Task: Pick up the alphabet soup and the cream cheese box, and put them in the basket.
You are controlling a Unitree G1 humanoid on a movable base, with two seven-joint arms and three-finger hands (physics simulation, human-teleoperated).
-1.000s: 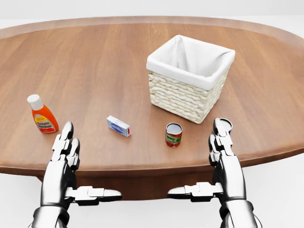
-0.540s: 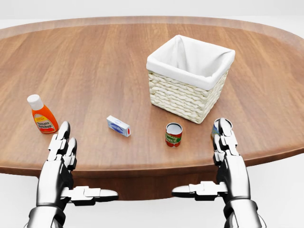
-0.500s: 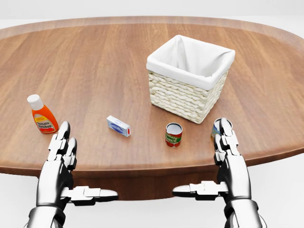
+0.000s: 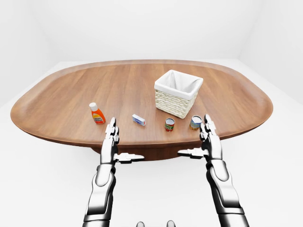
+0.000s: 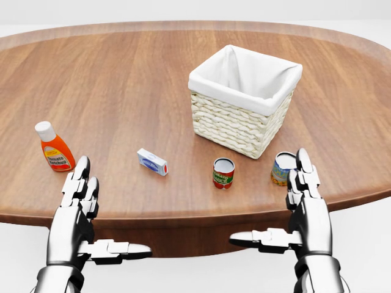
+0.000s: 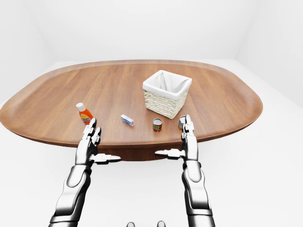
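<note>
Left hand (image 5: 82, 210) and right hand (image 5: 299, 207) both open, empty, below table (image 5: 122, 79) edge

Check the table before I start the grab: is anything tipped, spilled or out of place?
Nothing stands out. The bottle, both cans and the basket stand upright; the small box lies flat. No spill shows. Both hands are open and empty.

left hand (image 5: 78, 207), right hand (image 5: 303, 204) — fingers spread, empty

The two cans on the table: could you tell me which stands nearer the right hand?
The blue-and-yellow can, beside the right hand; the red-and-green can stands further left.
</note>
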